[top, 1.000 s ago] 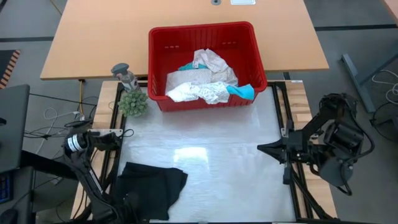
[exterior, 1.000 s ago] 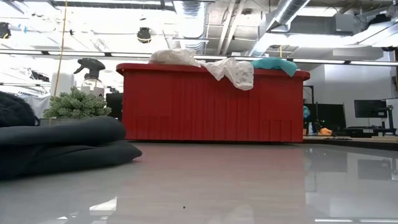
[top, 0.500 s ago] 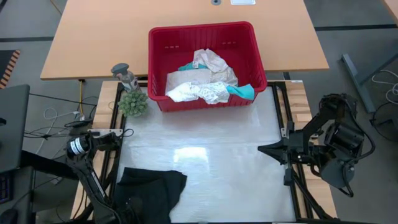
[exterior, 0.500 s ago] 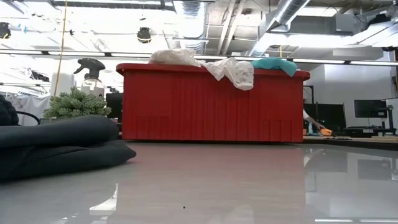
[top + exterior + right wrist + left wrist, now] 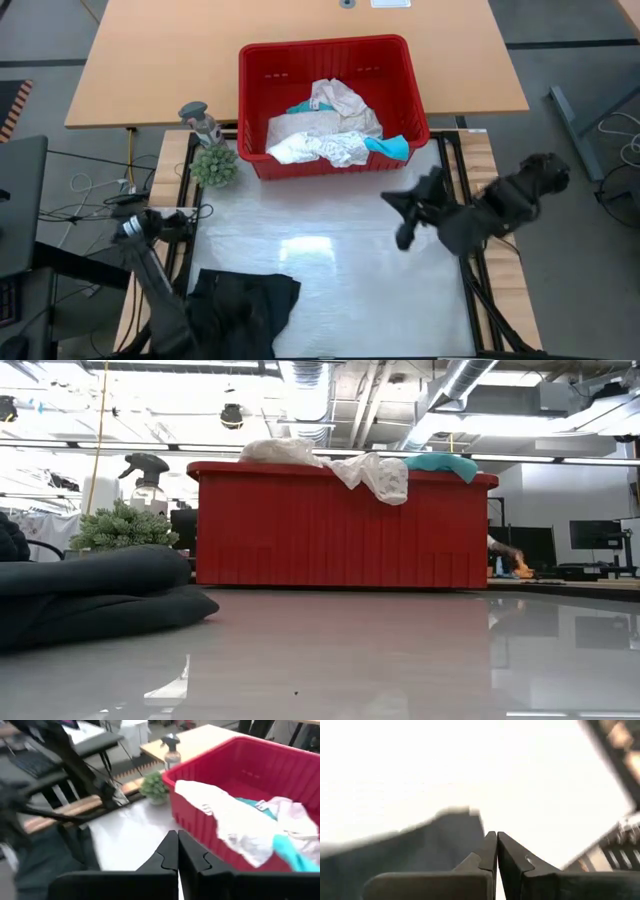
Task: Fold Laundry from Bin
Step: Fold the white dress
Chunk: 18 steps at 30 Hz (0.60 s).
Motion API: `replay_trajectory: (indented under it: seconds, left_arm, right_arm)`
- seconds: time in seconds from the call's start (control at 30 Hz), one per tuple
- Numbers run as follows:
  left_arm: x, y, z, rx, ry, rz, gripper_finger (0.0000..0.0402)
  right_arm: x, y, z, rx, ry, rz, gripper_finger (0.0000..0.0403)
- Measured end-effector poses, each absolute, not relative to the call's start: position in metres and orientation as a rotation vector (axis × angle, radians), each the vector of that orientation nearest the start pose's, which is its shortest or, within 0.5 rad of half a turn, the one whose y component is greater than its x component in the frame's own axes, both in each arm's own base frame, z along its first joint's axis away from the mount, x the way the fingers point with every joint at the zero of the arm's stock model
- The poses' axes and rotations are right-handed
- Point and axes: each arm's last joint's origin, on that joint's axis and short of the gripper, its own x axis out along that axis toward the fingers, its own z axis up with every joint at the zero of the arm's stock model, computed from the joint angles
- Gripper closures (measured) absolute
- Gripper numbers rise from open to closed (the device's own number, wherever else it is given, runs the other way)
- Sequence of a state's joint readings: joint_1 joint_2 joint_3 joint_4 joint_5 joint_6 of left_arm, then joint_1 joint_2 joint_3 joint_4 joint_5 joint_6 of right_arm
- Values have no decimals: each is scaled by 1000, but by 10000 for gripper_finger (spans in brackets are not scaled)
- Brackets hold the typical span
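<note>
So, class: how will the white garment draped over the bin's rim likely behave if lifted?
The white garment lies crumpled and hangs over the bin rim, so it is probably floppy and light. Being tangled with the teal cloth, it may drag that along.

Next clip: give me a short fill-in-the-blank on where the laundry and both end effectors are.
1. The white and teal laundry lies inside the ____ bin.
2. The black garment lies on the table's near-____ corner, outside the bin.
3. The right end effector hovers over the table, its jaws ____.
4. The small green plant stands beside the bin's ____ side in the high view.

Missing words: red; left; shut; left
</note>
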<state>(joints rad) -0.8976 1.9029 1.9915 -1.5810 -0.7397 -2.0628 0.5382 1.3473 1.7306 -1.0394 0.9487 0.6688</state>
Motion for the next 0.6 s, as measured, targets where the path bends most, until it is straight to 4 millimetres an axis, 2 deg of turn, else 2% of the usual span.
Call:
replay_trajectory:
  seconds: [0.1,0.17,0.33,0.43,0.6]
  left_arm:
    - [255,-228,388,-575,572,648,391]
    - [269,-196,411,-455,611,601,373]
    - [280,-116,455,-93,658,564,301]
    - [278,-66,471,64,724,557,250]
    - [281,7,473,252,885,577,192]
  right_arm:
    - [220,75,458,169,406,-489,363]
    - [226,57,457,161,450,-475,344]
    - [240,17,453,55,546,-470,277]
    - [247,-4,453,34,558,-472,230]
    - [247,-35,455,3,548,-548,172]
